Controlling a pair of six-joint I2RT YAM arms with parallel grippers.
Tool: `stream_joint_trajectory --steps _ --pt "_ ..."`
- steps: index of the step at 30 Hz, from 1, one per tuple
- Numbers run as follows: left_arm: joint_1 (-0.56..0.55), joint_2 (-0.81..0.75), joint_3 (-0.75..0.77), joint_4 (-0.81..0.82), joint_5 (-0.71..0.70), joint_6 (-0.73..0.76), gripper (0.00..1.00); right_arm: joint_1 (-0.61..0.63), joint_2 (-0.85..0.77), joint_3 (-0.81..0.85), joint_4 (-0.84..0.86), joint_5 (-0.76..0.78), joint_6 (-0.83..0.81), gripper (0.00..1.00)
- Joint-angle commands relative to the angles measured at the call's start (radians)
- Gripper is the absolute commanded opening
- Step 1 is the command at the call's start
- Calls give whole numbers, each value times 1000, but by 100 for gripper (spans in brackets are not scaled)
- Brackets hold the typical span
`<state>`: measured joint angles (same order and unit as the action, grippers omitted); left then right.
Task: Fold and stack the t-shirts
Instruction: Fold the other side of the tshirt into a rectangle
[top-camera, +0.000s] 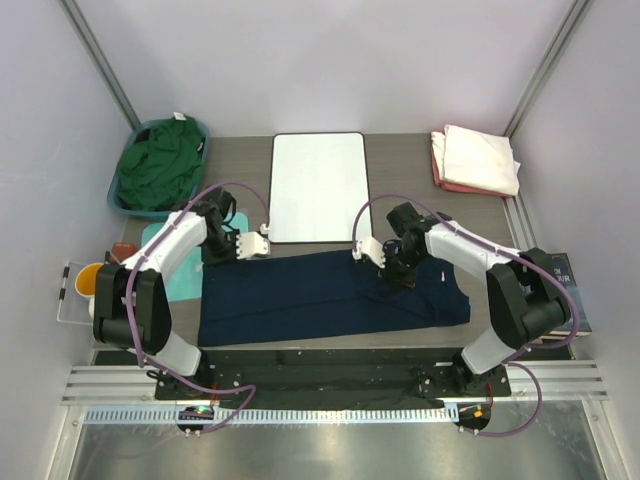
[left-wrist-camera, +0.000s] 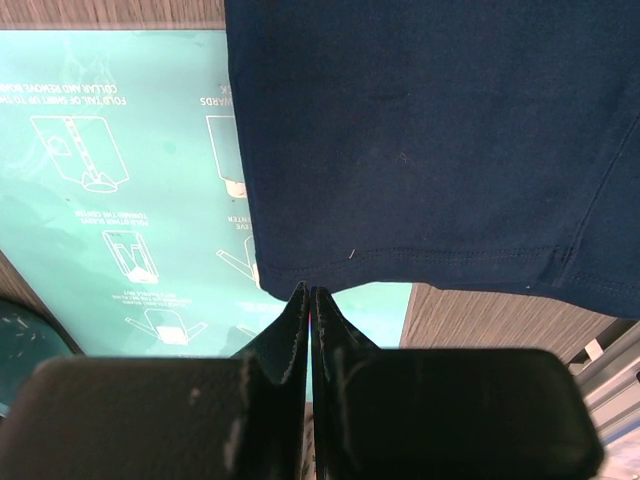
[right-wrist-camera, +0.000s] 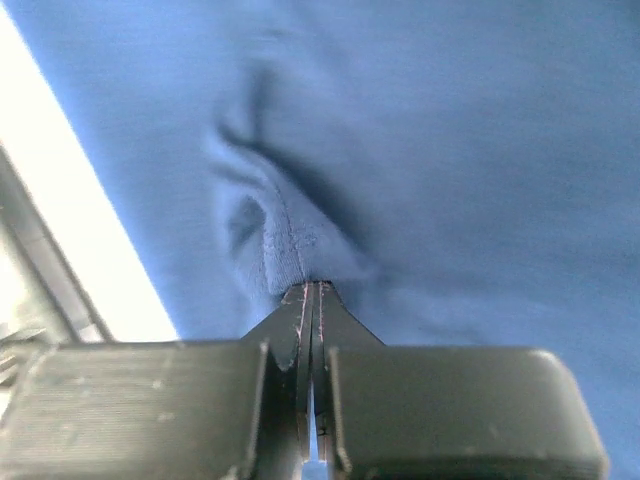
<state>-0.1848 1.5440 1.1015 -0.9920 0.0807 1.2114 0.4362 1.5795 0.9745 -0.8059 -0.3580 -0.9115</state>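
Angling inward, left end effector (left-wrist-camera: 310, 291), right end effector (right-wrist-camera: 312, 288), pinched on navy t-shirt (top-camera: 320, 296)

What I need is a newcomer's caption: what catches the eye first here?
A dark navy t-shirt lies spread across the table, the left arm's jaws shut at its far edge, the right arm's farther in. A green shirt is heaped in the blue bin far left; a cream shirt sits folded on a pink shirt far right.
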Motion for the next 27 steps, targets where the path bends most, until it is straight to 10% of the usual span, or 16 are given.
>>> stream_joint_trajectory --steps 1,18,27 --pt "-8 -5 37 -31 2 -3 0 10 -41 72 -223 -235 -95 1" --pt "-38 53 90 -102 8 13 0 78 -125 53 -450 -292 -273 2" --pt "-58 64 118 -108 -1 8 0 -5 -155 138 14 -47 13 1"
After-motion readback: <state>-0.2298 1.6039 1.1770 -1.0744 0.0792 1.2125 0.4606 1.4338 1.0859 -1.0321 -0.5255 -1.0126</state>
